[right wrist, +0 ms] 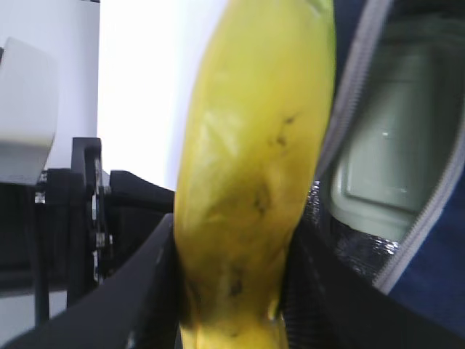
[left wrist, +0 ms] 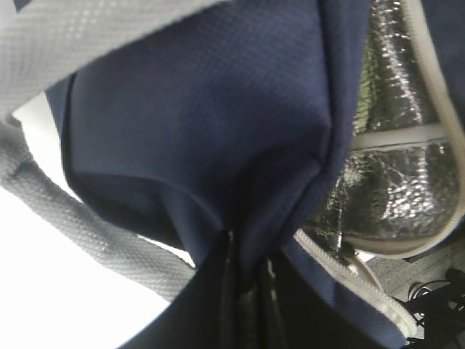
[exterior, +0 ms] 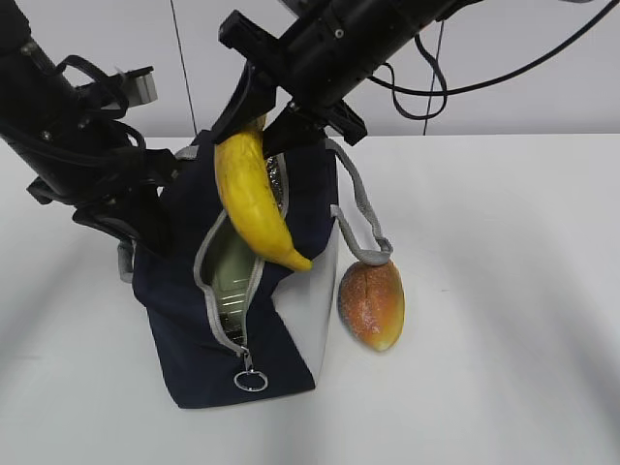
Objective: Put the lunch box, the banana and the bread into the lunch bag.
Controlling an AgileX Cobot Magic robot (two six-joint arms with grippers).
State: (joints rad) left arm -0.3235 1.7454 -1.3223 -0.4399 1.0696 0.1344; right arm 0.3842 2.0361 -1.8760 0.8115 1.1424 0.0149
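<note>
lunch bag (exterior: 184, 310): stands on the table (exterior: 504, 291), left of centre, its zipper opening facing up.
lunch box (exterior: 225, 276): inside the bag, seen through the opening.
banana (exterior: 254, 199): above the opening, hanging from the right gripper (exterior: 266, 121), its lower tip over the bag's right edge.
bread (exterior: 371, 304): on the table, just right of the bag, under a handle loop (exterior: 363, 218).
left gripper (exterior: 145, 208): at the bag's rear left corner, against the fabric.

lunch box (right wrist: 378, 156): mostly hidden inside lunch bag (exterior: 184, 320); banana (right wrist: 254, 182): ends cropped, blurred | left pincer: pinching bag fabric
</note>
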